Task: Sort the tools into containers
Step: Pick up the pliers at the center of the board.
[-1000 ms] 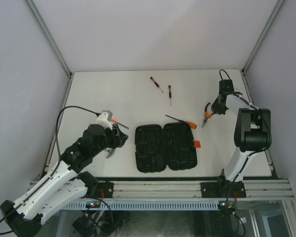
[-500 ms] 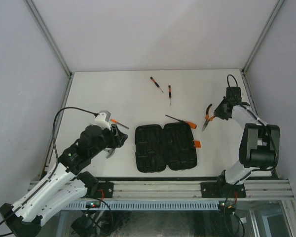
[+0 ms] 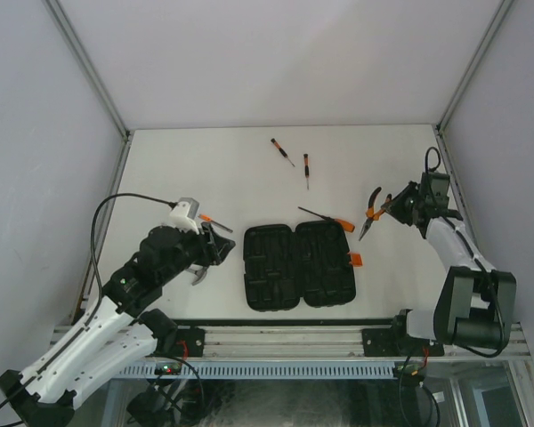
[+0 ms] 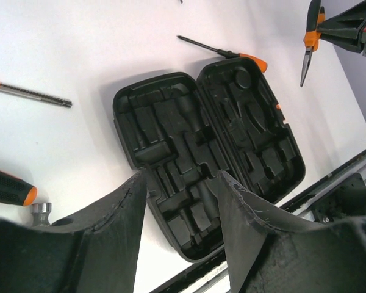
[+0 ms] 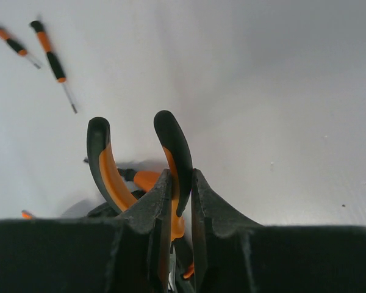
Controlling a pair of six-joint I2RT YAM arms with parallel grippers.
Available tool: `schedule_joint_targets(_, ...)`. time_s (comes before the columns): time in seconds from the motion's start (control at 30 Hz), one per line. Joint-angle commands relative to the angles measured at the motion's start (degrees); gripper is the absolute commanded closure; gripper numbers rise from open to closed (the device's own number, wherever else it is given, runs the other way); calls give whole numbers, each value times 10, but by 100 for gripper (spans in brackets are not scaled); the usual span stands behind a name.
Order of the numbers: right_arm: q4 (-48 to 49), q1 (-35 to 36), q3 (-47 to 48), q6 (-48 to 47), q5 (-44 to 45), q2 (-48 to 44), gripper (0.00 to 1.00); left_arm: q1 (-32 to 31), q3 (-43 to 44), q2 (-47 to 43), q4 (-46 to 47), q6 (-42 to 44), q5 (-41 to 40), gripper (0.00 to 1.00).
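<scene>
The right hand (image 3: 396, 206) is pinching orange-and-black-handled pliers (image 3: 370, 214) right of the open black ribbed plastic tool case (image 3: 298, 265) on the white surface (image 3: 205, 173); the left hand (image 3: 215, 247), fingers spread and empty, is hovering left of the case.

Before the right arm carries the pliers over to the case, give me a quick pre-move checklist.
1. Grip on pliers: ok, right gripper clamps one handle only.
2. Case open and flat: ok.
3. Case slots free: ok, no tool inside.
4. Left gripper out of the way: ok, open, empty, left of the case.
5. Path clear: not ok, long screwdriver lies at the case's far rim.
6. Pliers lined up with their slot: cannot tell.
</scene>
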Motion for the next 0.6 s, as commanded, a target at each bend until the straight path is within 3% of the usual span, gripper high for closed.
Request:
schedule_joint_targets(0.0,57,-2,-16,14,-52,-67,100,3,12,-11,42,-6,23,45)
schedule_joint_targets(0.57,101,93,-97,83,-109,-220,100,3,1,3,114,-16,101,45)
